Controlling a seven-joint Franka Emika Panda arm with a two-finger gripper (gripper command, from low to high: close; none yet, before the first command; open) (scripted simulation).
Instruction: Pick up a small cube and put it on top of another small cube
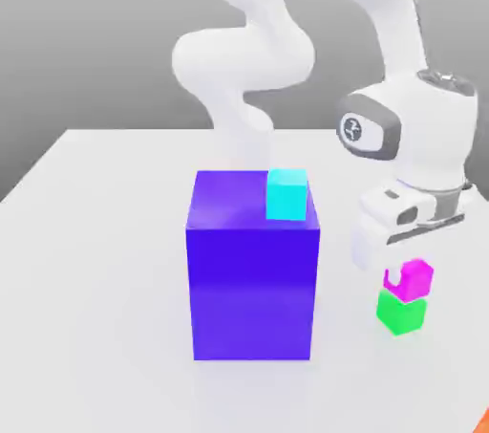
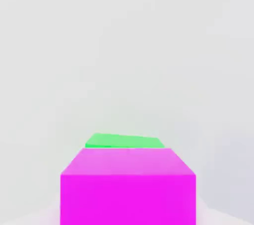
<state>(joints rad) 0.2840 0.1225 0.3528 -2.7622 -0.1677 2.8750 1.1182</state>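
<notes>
- Exterior view: the magenta cube (image 1: 414,279) is seen low on the exterior view's right, directly above the green cube (image 1: 401,313) and just under the gripper (image 1: 405,274).
- The magenta cube is coloured a bright, even pink, with straight edges and plain faces; part of it is covered by a pale piece of the gripper at the exterior view's left of the cube.
- The two cubes are matched closely in size. They are seen as a small stack, with the magenta cube set slightly toward the exterior view's right; any thin gap between them cannot be made out.
- In the hand view, the magenta cube is shown close up, with a softer pink face and a more strongly coloured one, divided by a crisp straight edge. Beyond it, a strip of the green cube is seen, turned slightly out of line with it.
- Whether the magenta cube is gripped or released cannot be told.
- The arm (image 1: 384,25) is reached down from above on the exterior view's right.
- The blue-purple block (image 1: 253,292) is stood on the pale surface (image 1: 95,307), well apart from the stack, and the cyan cube (image 1: 287,195) is carried on its top.
- At the exterior view's lower right corner, an orange piece (image 1: 483,423) is partly seen.
</notes>
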